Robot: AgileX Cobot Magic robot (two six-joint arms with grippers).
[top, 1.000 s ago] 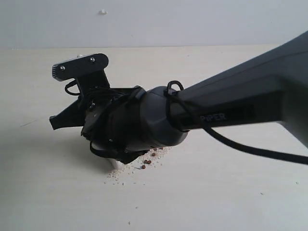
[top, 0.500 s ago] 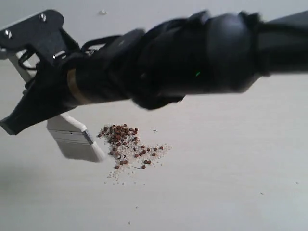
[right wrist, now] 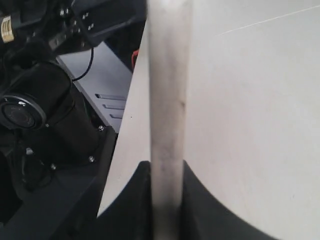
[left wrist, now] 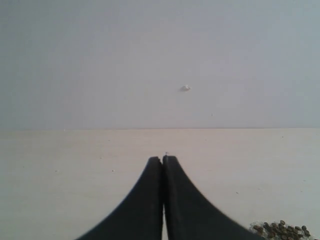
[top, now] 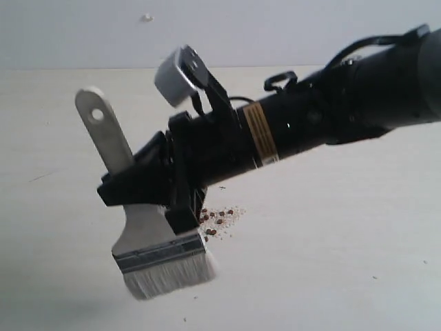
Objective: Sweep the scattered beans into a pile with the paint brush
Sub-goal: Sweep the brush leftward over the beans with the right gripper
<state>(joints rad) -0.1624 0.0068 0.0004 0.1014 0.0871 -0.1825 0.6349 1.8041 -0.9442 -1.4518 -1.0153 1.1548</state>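
Right claw [top: 136, 192] is clamped on the paint brush [top: 160, 252] handle, lower left of the exterior frame, bristles down. The pile [top: 220, 218] of beans sits centre frame, just right of the brush. Left claw [left wrist: 163, 165] is pinched together, empty.

Pale wooden table [top: 331, 276] meets a plain grey-white wall [top: 275, 31].

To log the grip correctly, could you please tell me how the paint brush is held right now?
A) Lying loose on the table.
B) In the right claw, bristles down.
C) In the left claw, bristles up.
B: the right claw grips the paint brush by its handle, bristles hanging below the metal band.
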